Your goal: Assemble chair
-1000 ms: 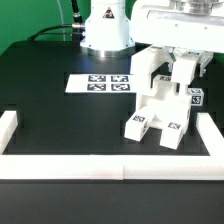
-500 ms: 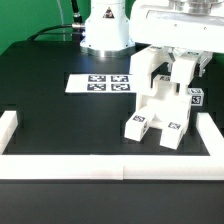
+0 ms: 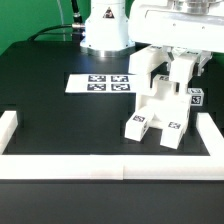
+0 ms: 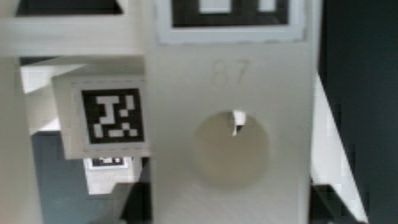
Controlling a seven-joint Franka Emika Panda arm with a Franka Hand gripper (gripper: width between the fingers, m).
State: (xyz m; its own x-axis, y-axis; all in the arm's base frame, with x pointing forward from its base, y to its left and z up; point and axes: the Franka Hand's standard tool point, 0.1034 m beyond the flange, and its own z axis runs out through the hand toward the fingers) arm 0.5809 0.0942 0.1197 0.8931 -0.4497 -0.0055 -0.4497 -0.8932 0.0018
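1. Exterior view: the chair point(image 3: 158, 105) is seen part-built and standing directly under the gripper point(image 3: 183, 68). Its tall upright piece reaches up between the jaws.
2. The gripper is set about half closed. Its dark fingers point(image 3: 164, 62) are pressed against opposite sides of that upright piece, so the chair is held by it.
3. Below the gripper, two blocky feet of the chair bearing square tags point(image 3: 140, 125) are rested on the black table point(image 3: 60, 120).
4. A small tagged block point(image 3: 196, 97) is seen just beside the chair, below the gripper toward the exterior view's right. Whether it is joined to the chair cannot be told.
5. In the wrist view, a broad white panel of the chair is seen close in front of the gripper, filling most of the picture. A small hole point(image 4: 237, 122) is set in its face, and a tagged part point(image 4: 116, 113) is seen behind it.
6. The marker board point(image 3: 100, 83) is laid flat on the table, well apart from the gripper, toward the exterior view's left.
7. The white border wall point(image 3: 100, 163) runs along the near edge of the table, farther from the gripper than the chair.
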